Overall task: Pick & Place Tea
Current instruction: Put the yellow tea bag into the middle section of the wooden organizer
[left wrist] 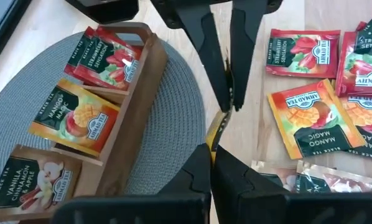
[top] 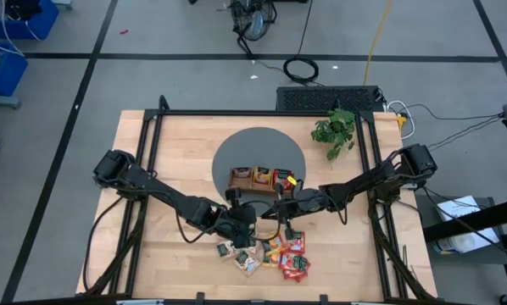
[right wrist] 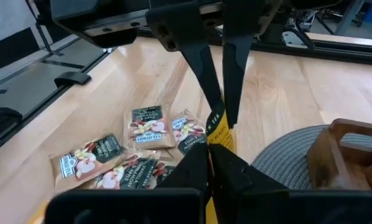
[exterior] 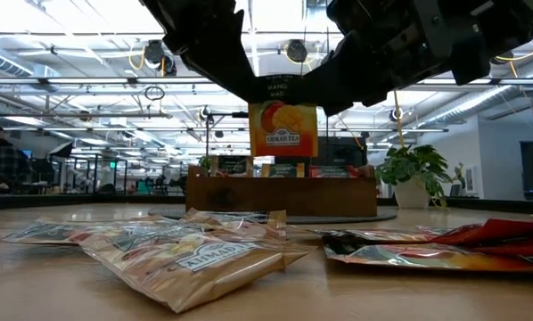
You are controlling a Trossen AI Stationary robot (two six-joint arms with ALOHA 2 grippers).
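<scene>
Wood table (top: 152,152), grey round mat (top: 236,148) with wooden tray (top: 260,188) mid-table. Left gripper (top: 255,222) clamped on one edge of a mango sachet (exterior: 283,130), right gripper (top: 282,212) clamped on the opposite edge; sachet hangs upright in the air just in front of the tray. Loose tea sachets (top: 266,254) lie on the table below.

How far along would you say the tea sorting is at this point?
Partly done: the wooden tray already holds sachets in all three compartments. In hand: a mango sachet is pinched in mid-air by both the left pincer and right pincer. Left: the loose sachets on the table.
</scene>
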